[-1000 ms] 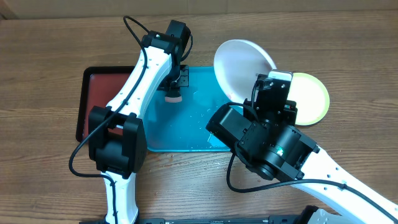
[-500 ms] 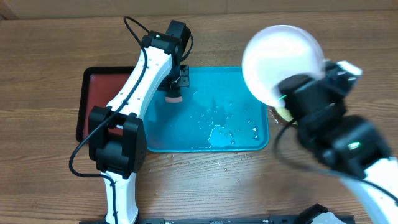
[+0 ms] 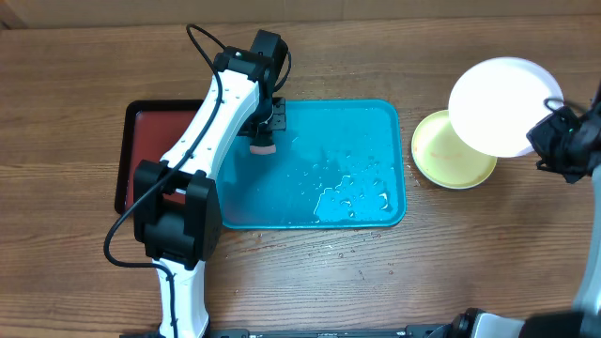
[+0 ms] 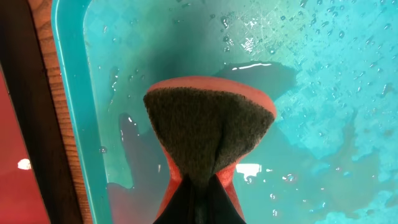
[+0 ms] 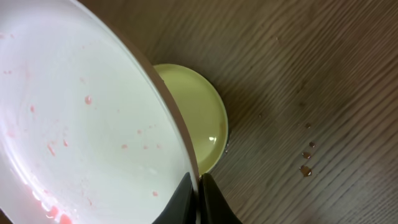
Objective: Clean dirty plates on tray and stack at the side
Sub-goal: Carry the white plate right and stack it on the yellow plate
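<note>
The turquoise tray (image 3: pixel 347 127) lies mid-table, wet and with no plate on it. My left gripper (image 3: pixel 262 139) is shut on a red sponge (image 4: pixel 208 130) with a dark scouring face, held just above the tray's left part (image 4: pixel 323 81). At the right, my right gripper (image 3: pixel 552 133) is shut on the rim of a white plate (image 3: pixel 500 105), tilted in the air and partly over a yellow-green plate (image 3: pixel 439 158) that rests on the table. In the right wrist view the white plate (image 5: pixel 81 112) carries pink-red specks and smears. The gripper (image 5: pixel 199 199) pinches its edge, and the yellow-green plate (image 5: pixel 202 115) lies below.
A dark red tray with a black rim (image 3: pixel 150 141) sits against the turquoise tray's left side. Water pools (image 3: pixel 352 192) on the turquoise tray's right half. A few drops (image 5: pixel 306 162) lie on the wooden table right of the yellow-green plate.
My right arm has swung the white plate from the tray's right end out to the right, over the yellow-green plate. The left arm and sponge have not moved.
</note>
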Motion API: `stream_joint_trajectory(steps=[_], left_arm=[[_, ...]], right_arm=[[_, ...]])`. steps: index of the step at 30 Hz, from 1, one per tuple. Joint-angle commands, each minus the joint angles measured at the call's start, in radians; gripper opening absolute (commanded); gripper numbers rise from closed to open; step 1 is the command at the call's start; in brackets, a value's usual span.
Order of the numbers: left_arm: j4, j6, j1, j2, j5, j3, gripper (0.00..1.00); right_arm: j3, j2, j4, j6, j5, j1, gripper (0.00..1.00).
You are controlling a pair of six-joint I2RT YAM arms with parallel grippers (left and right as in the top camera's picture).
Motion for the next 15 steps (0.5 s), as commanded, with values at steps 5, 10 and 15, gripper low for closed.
stream_joint_trajectory(steps=[5,10,15], left_arm=[[0.008,-0.010,0.003,-0.008,0.009,-0.003,0.04],[0.024,-0.010,0.003,-0.008,0.009,-0.003,0.04],[0.022,-0.009,0.003,-0.008,0.009,0.000,0.04]], right_arm=[[-0.018,0.220,0.032,-0.079,-0.124,-0.024,0.04],[-0.056,0.332,0.072,-0.080,-0.124,-0.018,0.04],[-0.111,0.364,0.136,-0.079,-0.123,-0.015,0.04]])
